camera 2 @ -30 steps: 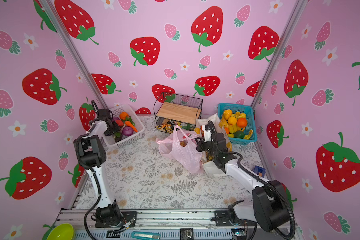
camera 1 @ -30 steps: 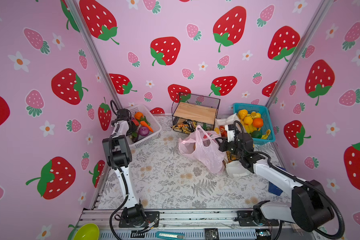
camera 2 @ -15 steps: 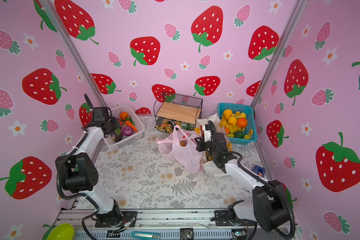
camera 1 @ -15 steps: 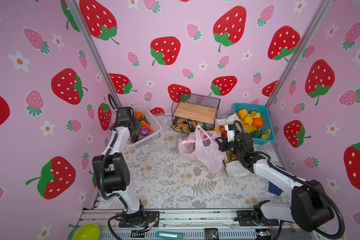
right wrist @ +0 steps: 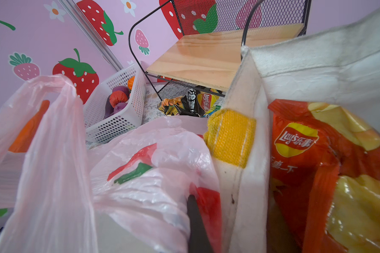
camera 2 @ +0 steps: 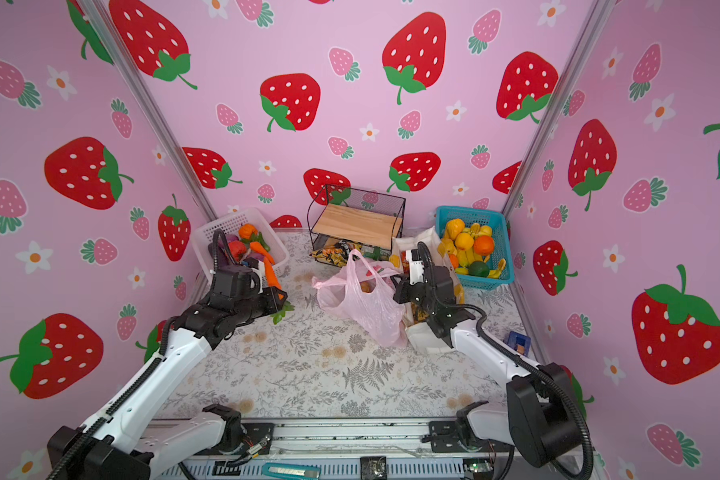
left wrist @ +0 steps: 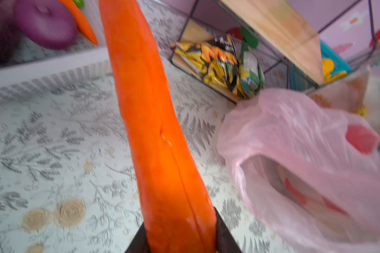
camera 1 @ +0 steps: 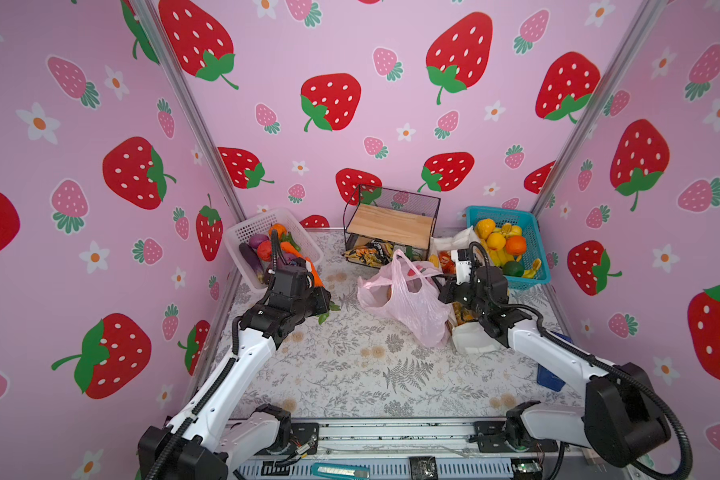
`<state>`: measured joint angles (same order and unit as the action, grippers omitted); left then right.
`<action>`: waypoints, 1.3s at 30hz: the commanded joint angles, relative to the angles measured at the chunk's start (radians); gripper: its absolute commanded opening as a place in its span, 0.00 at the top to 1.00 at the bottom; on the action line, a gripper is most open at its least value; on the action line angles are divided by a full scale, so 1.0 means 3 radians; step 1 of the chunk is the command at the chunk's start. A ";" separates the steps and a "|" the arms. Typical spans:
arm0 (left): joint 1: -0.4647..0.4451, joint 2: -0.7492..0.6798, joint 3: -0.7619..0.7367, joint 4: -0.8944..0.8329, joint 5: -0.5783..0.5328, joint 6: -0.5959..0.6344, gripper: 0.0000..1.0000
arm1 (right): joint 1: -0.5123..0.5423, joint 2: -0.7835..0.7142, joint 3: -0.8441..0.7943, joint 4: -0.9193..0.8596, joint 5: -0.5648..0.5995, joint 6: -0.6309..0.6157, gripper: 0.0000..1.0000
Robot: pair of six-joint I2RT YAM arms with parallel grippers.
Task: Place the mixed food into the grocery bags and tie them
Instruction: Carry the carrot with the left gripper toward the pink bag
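Note:
My left gripper [left wrist: 180,221] is shut on the thick end of a long orange carrot [left wrist: 149,114], held above the mat between the white basket and the pink bag [camera 1: 404,299]; in both top views its green leaves [camera 1: 327,313] stick out below the jaws. The thin pink bag [left wrist: 305,153] stands with its mouth open and red and orange pieces showing through it. My right gripper [right wrist: 195,203] is shut on the bag's rim by the white tote [right wrist: 316,72]. A red-orange snack packet [right wrist: 305,153] lies in the tote.
The white basket [camera 1: 246,232] at the back left holds more vegetables. A wire shelf with a wooden board [camera 1: 391,224] stands at the back, with snack packets [camera 1: 366,253] under it. A blue basket [camera 1: 528,232] of fruit sits at the back right.
My left arm has drawn back out of the white basket with the carrot, coming forward and toward the pink bag. The right arm and the bag have not moved.

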<state>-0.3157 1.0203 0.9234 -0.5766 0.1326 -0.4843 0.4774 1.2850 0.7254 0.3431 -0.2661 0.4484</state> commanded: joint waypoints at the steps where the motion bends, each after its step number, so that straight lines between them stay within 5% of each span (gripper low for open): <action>1: -0.0191 -0.0179 -0.0016 -0.0637 0.0482 0.0133 0.70 | -0.0011 -0.0060 -0.0039 0.0004 0.0061 -0.0002 1.00; 8: -0.0390 -0.0063 0.0131 -0.0646 0.1519 0.0637 0.70 | -0.0011 -0.0040 -0.0027 0.0011 -0.0003 0.0013 1.00; 16: -0.0398 0.0492 0.0521 -0.0628 0.2180 0.0972 0.71 | -0.0011 -0.0106 -0.0050 -0.0001 0.0027 -0.0018 1.00; 31: -0.0344 0.1406 0.1107 -0.0839 0.2434 0.1156 0.71 | -0.0011 -0.0185 -0.0066 -0.0032 0.0107 -0.0058 1.00; 39: -0.0344 0.1208 0.0972 -0.1392 0.1652 0.1606 0.71 | -0.0011 -0.0203 -0.0051 -0.0045 0.0095 -0.0086 1.00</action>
<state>-0.4206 1.4040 1.2186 -0.8707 0.7452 -0.1005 0.4774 1.2423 0.7166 0.3351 -0.2432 0.4397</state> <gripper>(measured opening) 0.359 0.043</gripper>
